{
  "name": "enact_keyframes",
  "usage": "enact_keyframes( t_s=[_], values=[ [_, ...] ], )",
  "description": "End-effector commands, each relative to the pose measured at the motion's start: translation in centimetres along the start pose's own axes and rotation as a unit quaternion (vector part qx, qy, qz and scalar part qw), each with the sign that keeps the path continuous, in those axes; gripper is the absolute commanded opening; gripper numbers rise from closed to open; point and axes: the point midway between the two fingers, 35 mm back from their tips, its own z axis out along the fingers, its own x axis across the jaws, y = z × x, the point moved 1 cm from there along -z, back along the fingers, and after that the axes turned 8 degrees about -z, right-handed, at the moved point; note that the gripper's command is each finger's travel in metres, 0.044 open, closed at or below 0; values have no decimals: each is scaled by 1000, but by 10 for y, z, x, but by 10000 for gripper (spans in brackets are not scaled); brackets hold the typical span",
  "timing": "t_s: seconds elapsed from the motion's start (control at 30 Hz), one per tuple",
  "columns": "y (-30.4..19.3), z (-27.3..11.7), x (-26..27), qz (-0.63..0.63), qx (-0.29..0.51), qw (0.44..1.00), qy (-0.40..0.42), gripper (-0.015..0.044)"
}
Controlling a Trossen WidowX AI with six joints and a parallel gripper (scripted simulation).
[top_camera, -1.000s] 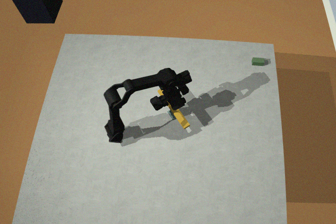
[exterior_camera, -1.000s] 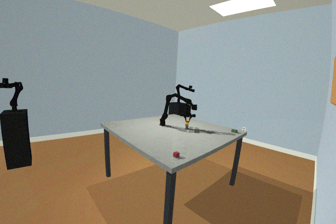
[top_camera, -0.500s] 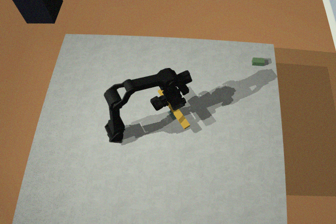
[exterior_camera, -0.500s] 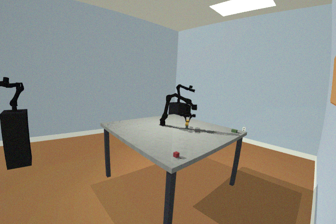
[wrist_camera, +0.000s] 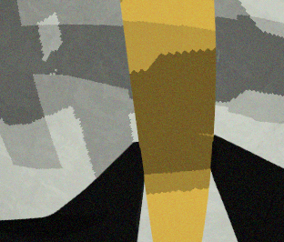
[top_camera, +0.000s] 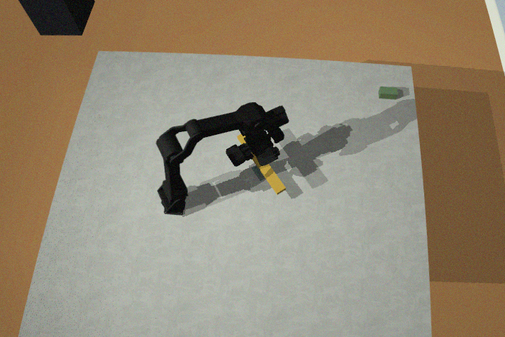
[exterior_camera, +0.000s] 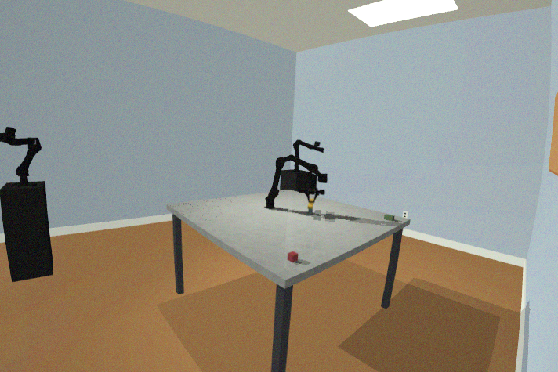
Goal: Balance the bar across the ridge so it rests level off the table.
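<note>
One yellow bar (top_camera: 274,179) (exterior_camera: 310,204) (wrist_camera: 172,114) is in the gripper (top_camera: 256,157) (exterior_camera: 310,200) (wrist_camera: 174,146), which is closed on it from both sides. In the wrist view, one black finger stands at each side of the bar, and the bar passes between them. Seen from the top, the bar lies diagonally under the gripper; its nearer end comes out well to the side, and only a small part of its other end shows. Just under the bar there is a small dark piece, which seems to be the ridge (top_camera: 257,172) (exterior_camera: 309,211), mostly hidden. If the bar touches the ridge, I cannot tell, and also not if it is exactly level.

The arm (top_camera: 218,122) (exterior_camera: 273,181) stands on the grey table (top_camera: 203,264) (exterior_camera: 252,228) and bends over, with the gripper pointing down. Its shadow falls across the bar and the table. One green block (top_camera: 387,92) (exterior_camera: 389,217) lies near the table edge, well apart from the bar. One red cube (exterior_camera: 292,256) sits near a table corner in the exterior view. Two more black arms stand beyond the table, each on a dark stand.
</note>
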Motion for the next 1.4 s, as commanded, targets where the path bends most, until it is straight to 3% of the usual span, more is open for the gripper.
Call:
enact_keyframes(
  t_s=[0.0, 0.2, 0.43, 1.37],
  values=[
    [0, 0, 0, 0, 0, 1000, 0, 0],
    [0, 0, 0, 0, 0, 1000, 0, 0],
    [0, 0, 0, 0, 0, 1000, 0, 167],
    [0, 0, 0, 0, 0, 1000, 0, 170]
  ],
)
